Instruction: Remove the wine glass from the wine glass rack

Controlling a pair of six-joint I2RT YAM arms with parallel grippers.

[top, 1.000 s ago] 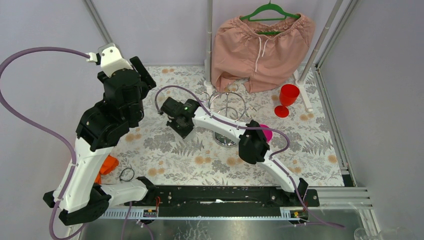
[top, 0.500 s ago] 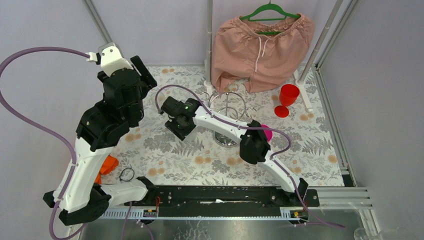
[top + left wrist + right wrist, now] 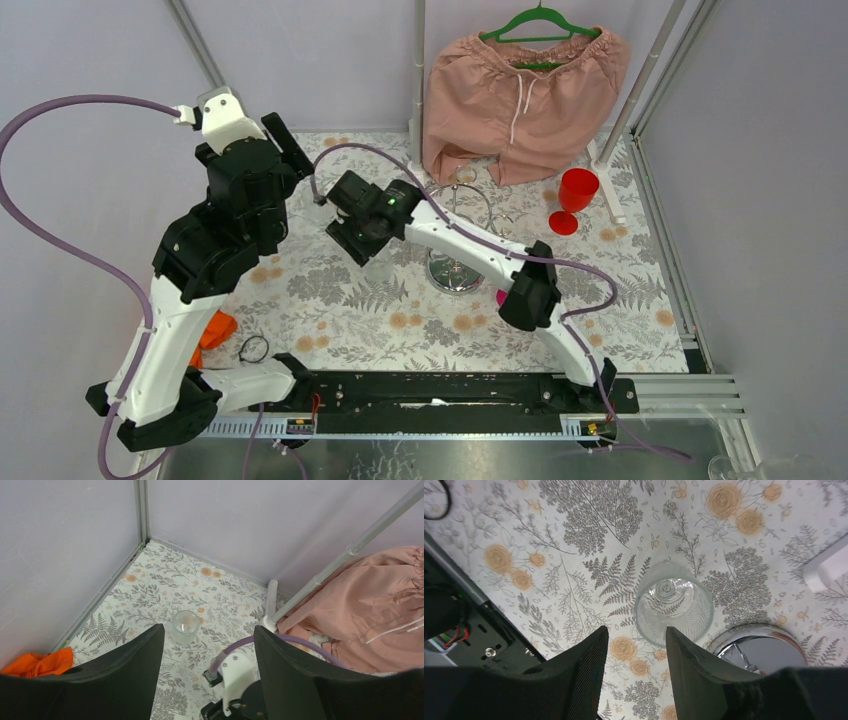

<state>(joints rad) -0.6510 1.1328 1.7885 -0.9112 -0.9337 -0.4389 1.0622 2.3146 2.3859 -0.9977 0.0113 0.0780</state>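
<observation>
At the near edge, a crumpled orange cloth (image 3: 213, 330) and a thin black ring (image 3: 253, 348) lie by the left arm's base on the matte fern-and-rose printed tablecloth (image 3: 340, 320). The right arm reaches forward and left with its elbow bent and its wrist pointing down. The right gripper (image 3: 636, 630) has its textured black fingers spread and holds nothing. Its wrist view shows the clear, smooth-walled wine glass (image 3: 673, 607) upright on the cloth below, just beside the mirror-like round base of the chrome wire wine glass rack (image 3: 764, 647). The left arm rears tall, and the left gripper (image 3: 209, 628) is open and empty above a second clear glass (image 3: 185, 626). Farther back are a red plastic goblet (image 3: 575, 195) and pink drawstring shorts (image 3: 520, 100) on a green hanger (image 3: 540, 25).
</observation>
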